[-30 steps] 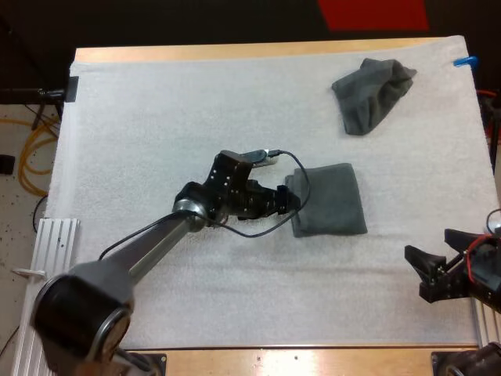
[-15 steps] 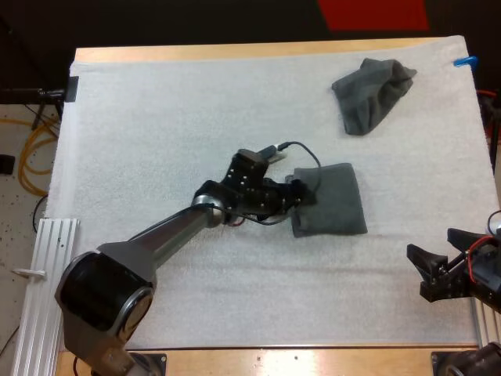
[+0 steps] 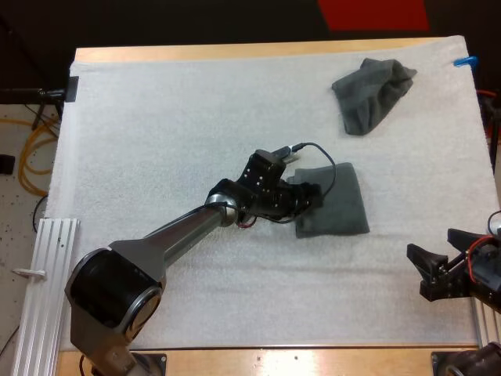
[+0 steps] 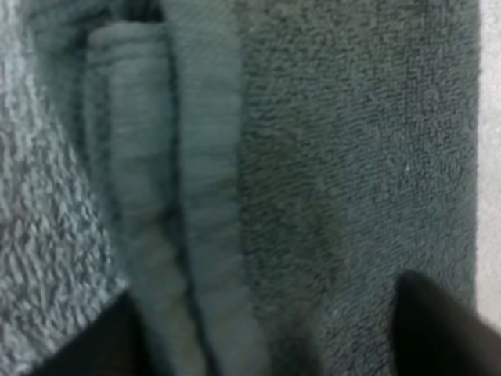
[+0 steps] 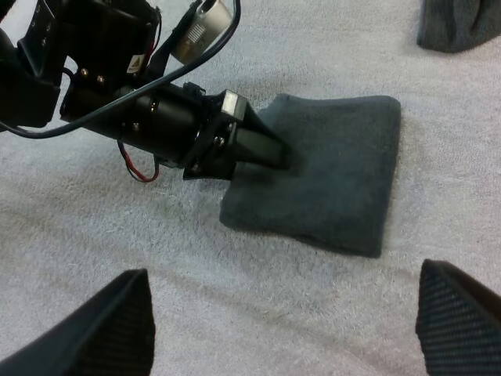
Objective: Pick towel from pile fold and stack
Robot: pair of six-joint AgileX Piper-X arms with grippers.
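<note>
Left gripper (image 3: 311,200) low at the left edge of the folded towel (image 3: 340,200), mid-mat, a bit right of centre. Closing: in the left wrist view its two black fingers (image 4: 434,321) still stand apart. One is over the towel's flat top, the other at the outer side of the layered fold edge. The ribbed hem layers run between them. Nothing pinched that I can see. In the right wrist view one left finger lies on top of the towel just inside its edge; the other is hidden behind it. The left arm runs diagonally from the near left corner across the white mat (image 3: 156,141).

The folded towel is dark grey-green, a roughly square flat pad lying flat on the mat.

Right gripper (image 3: 416,272) hangs over the near right part of the mat, well apart from the folded towel. It is spread and empty. In the right wrist view its fingers (image 5: 117,329) sit either side of bare mat, clear of the towel.

The crumpled towel (image 3: 372,94), same dark grey-green, lies bunched at the far right of the mat. It is apart from the folded one and from both grippers.

Mat covers most of the wooden table (image 3: 235,52).
</note>
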